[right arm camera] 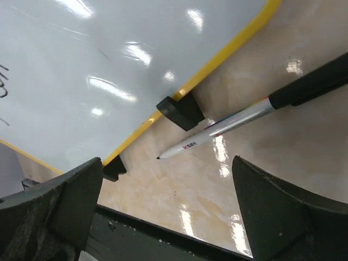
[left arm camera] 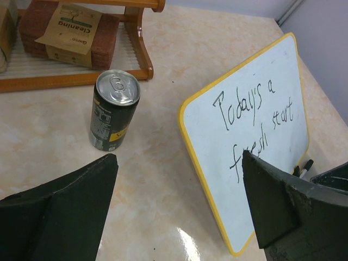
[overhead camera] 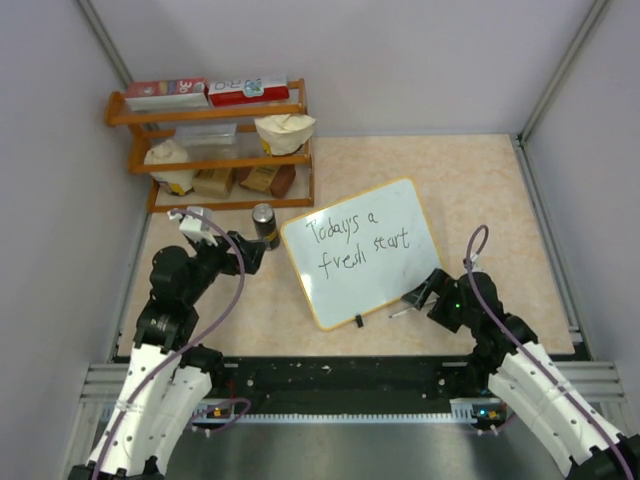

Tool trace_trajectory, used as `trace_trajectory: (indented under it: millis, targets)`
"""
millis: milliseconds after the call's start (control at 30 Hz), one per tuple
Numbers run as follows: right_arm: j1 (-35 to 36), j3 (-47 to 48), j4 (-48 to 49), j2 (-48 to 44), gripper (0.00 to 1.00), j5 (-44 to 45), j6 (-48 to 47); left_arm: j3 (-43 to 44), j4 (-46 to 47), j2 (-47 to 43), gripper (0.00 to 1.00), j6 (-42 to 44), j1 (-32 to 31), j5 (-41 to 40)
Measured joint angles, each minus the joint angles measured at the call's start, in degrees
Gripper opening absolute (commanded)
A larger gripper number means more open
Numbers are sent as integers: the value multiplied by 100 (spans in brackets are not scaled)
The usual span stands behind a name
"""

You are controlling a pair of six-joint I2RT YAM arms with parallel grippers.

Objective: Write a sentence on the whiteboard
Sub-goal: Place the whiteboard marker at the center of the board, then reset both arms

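Right gripper (right arm camera: pixel 167 163): fingers spread wide with nothing between them, poised over the table (right arm camera: pixel 272 185) just off the near edge of the whiteboard (right arm camera: pixel 109 65).
Left gripper (left arm camera: pixel 178 163): fingers spread wide and empty, set to the left of the can (left arm camera: pixel 114 109) and the board, touching neither.
Marker (right arm camera: pixel 217 130): white barrel, black rear end, tip exposed. It lies flat on the table close to one clip foot (right arm camera: pixel 179 111), below the right fingers and not gripped.
Whiteboard position: middle of the table, turned at an angle, yellow frame, two black clip feet on its near edge.
Sentence (overhead camera: pixel 360 248): black handwriting in two lines on the board face, reading "Today's a fresh start".
Can position: upright, between the wooden shelf (overhead camera: pixel 215 150) and the board.
Shelf position: far left corner, holding boxes and bags.
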Motion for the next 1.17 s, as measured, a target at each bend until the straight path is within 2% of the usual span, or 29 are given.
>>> trace_trajectory:
  millis: [333, 700, 833, 1000, 1167]
  targets:
    - [0, 905, -157, -4, 99, 251, -610, 44, -122, 188, 99, 39, 0, -66]
    - [0, 2170, -105, -273, 99, 2009, -2164, 271, -767, 385, 99, -138, 0, -1377]
    - [0, 2092, 369, -487, 99, 2472, -2809, 450, -778, 192, 99, -85, 0, -1770]
    - [0, 1499, 1147, -752, 99, 2636, -3560, 546, -546, 79, 99, 68, 0, -2035]
    - [0, 1143, 1644, -695, 99, 3029, -4011, 540, -210, 498, 99, 168, 0, -2168]
